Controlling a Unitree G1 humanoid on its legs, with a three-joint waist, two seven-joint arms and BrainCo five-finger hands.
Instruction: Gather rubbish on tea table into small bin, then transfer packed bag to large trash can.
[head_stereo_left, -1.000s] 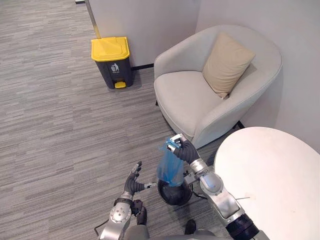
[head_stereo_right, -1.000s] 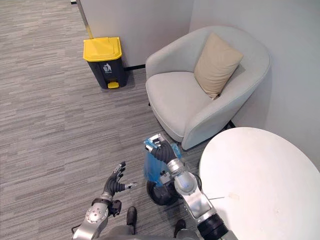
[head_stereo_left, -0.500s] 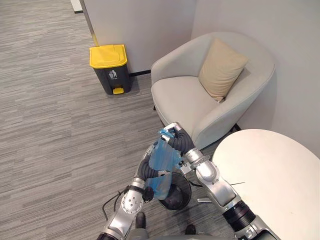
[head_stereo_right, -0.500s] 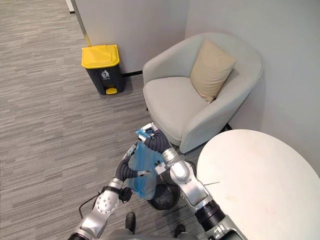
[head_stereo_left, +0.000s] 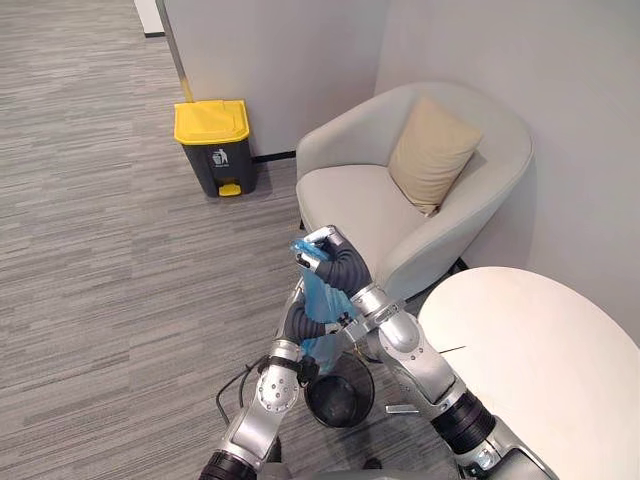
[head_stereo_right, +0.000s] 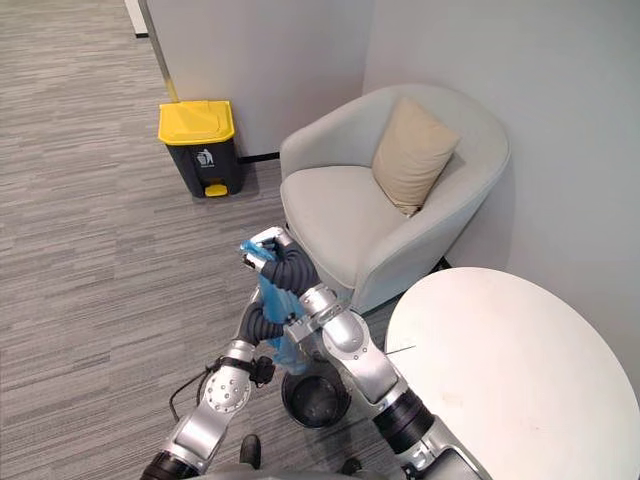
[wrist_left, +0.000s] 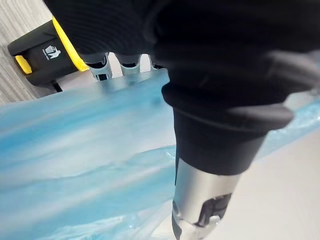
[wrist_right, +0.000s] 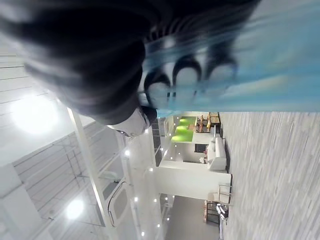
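My right hand (head_stereo_left: 337, 264) is shut on the bunched top of a blue plastic bag (head_stereo_left: 321, 303), which hangs in the air above the small black bin (head_stereo_left: 338, 401) on the floor. The left hand (head_stereo_left: 296, 322) is raised against the bag's left side, its thumb in front of the film in the left wrist view, where the blue bag (wrist_left: 75, 150) spreads past it. The large trash can (head_stereo_left: 212, 126), dark with a yellow lid that is closed, stands by the wall at the far left. The round white tea table (head_stereo_left: 545, 365) lies at the right.
A light grey armchair (head_stereo_left: 352, 196) with a beige cushion (head_stereo_left: 432, 150) stands just beyond the bag, against the wall. Grey carpet stretches between me and the trash can. The table's near edge is close to my right arm.
The left hand has risen from low by the floor up to the bag. My right hand has lifted the bag higher above the small bin. The camera has shifted.
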